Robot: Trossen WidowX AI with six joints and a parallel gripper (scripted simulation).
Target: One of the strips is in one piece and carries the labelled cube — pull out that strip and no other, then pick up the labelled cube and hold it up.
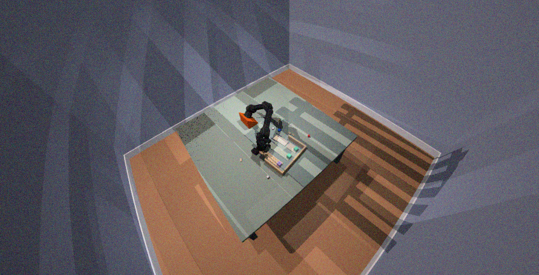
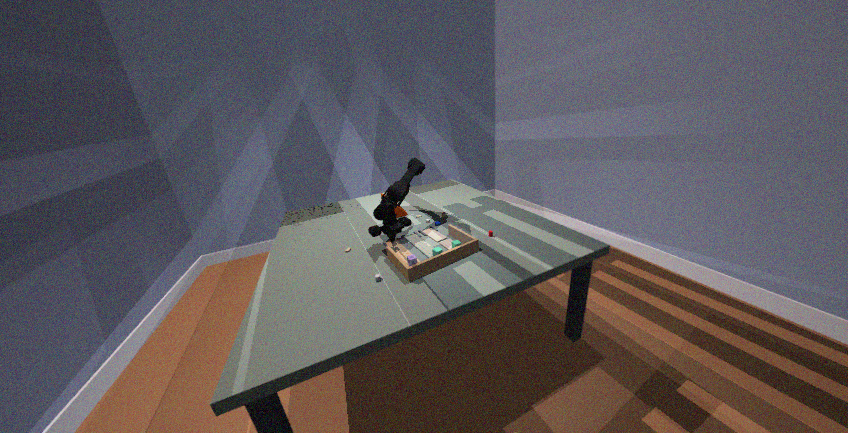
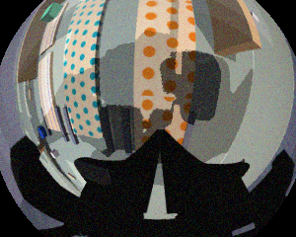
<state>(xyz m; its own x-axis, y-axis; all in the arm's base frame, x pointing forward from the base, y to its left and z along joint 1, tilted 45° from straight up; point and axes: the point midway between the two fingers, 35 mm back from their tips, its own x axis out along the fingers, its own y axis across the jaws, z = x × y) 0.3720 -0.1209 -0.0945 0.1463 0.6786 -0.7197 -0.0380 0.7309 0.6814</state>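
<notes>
While the claw (image 1: 260, 152) (image 2: 392, 242) (image 3: 160, 133) was pressed together, the orange-dotted strip (image 1: 272, 158) (image 2: 401, 252) (image 3: 149, 61) stretched lengthwise from its tips toward the near side.

The WidowX AI arm (image 1: 267, 115) (image 2: 397, 192) is matte black all over, built from chunky, rounded joint housings joined by slim links. Its black jaws taper to narrow tips, with broad, winglike shoulders behind; finer markings are too small to read.
</notes>
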